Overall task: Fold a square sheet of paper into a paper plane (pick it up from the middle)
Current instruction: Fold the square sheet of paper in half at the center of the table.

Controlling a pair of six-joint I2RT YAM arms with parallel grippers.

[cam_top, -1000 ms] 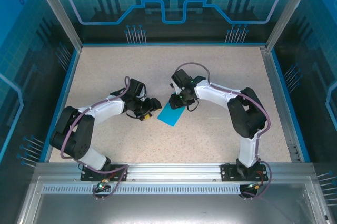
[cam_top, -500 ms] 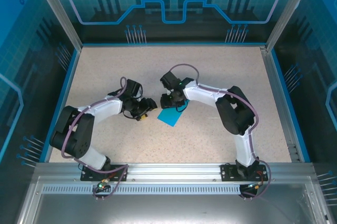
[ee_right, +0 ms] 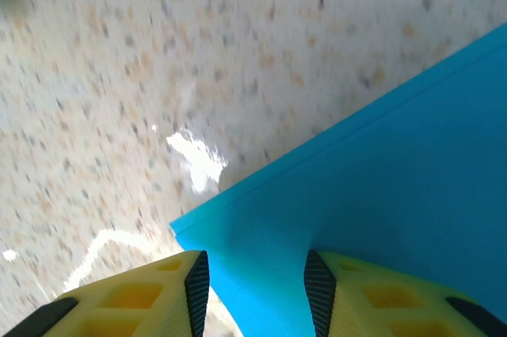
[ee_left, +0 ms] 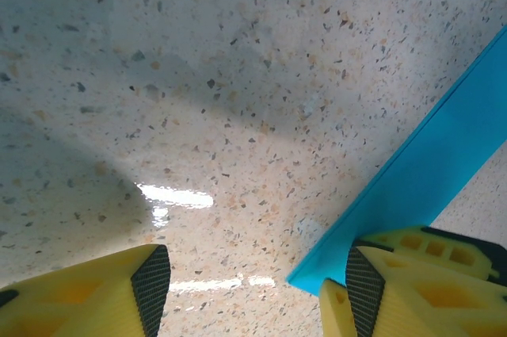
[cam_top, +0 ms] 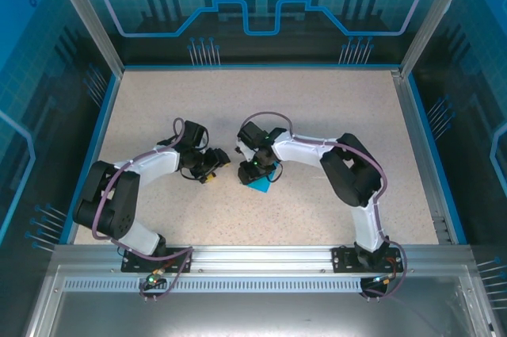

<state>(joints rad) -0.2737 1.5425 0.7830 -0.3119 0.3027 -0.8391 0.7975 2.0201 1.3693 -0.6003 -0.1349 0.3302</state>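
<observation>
The right claw [cam_top: 255, 170] covers most of the blue paper [cam_top: 259, 187] in the top view, leaving its shape unreadable; both wrist views cut the paper at the right edge, and the right wrist's surface [ee_right: 119, 51] is blurred.

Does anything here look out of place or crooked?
Nothing looks spilled or torn. The blue sheet of paper lies askew, its sides diagonal to the table edges, partly under the right gripper.
</observation>
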